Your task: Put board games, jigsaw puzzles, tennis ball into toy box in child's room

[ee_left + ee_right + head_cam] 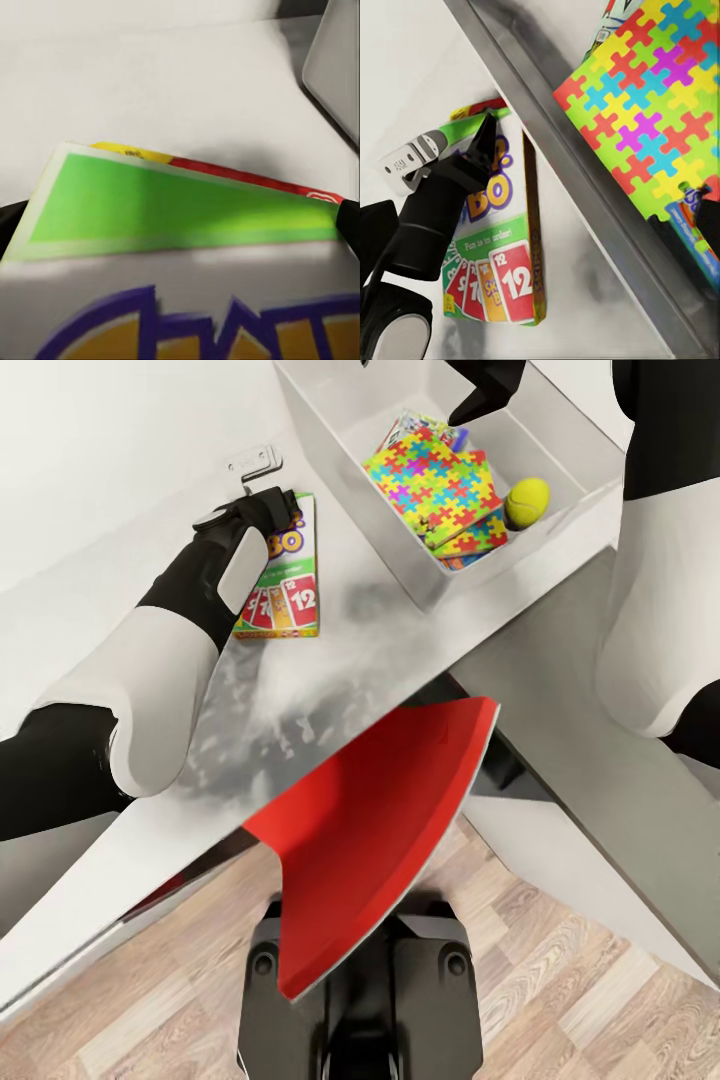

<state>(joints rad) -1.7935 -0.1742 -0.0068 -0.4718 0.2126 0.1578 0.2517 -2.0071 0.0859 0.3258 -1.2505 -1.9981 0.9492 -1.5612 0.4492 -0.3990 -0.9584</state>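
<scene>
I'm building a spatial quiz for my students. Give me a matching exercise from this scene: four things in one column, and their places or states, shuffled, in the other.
Things:
1. tennis ball
2. top puzzle
3. green game box
4. red chair

Places or states:
A. on the table, outside the toy box, at the left gripper
B. pushed partly under the table
C. in the toy box, beside the stack of toys
D. in the toy box, on top of the stack

Pairs: 1-C, 2-D, 3-A, 4-B
</scene>
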